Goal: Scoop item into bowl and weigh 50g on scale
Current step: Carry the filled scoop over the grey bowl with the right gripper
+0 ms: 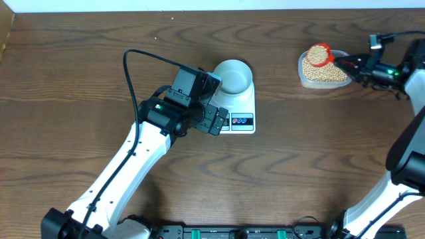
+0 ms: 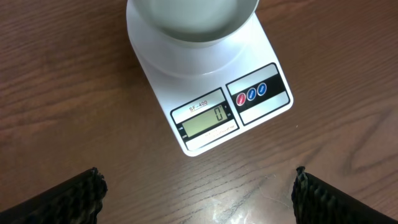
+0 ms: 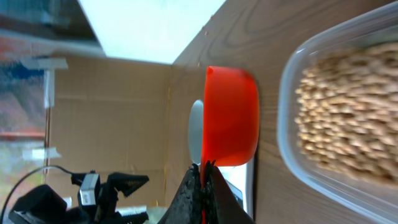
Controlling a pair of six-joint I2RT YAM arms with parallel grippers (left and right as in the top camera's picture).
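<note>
The pale bowl point(image 1: 234, 75) stands on the white scale point(image 1: 240, 109); in the left wrist view the scale point(image 2: 211, 93) reads 0 and the bowl point(image 2: 193, 18) looks bare inside. My left gripper point(image 2: 199, 199) hovers open over the table at the scale's left edge, fingers point(image 2: 68, 199) wide apart. At the far right, my right gripper point(image 1: 345, 64) is shut on the handle of a red scoop point(image 1: 319, 55) heaped with tan beans, held over the clear tub of beans point(image 1: 329, 74). In the right wrist view the scoop point(image 3: 231, 118) sits left of the tub point(image 3: 348, 112).
The left arm point(image 1: 133, 159) stretches diagonally from the front edge, with a black cable point(image 1: 129, 73) looping above it. The right arm point(image 1: 405, 153) comes up along the right edge. A cardboard wall point(image 3: 112, 118) stands beyond the table.
</note>
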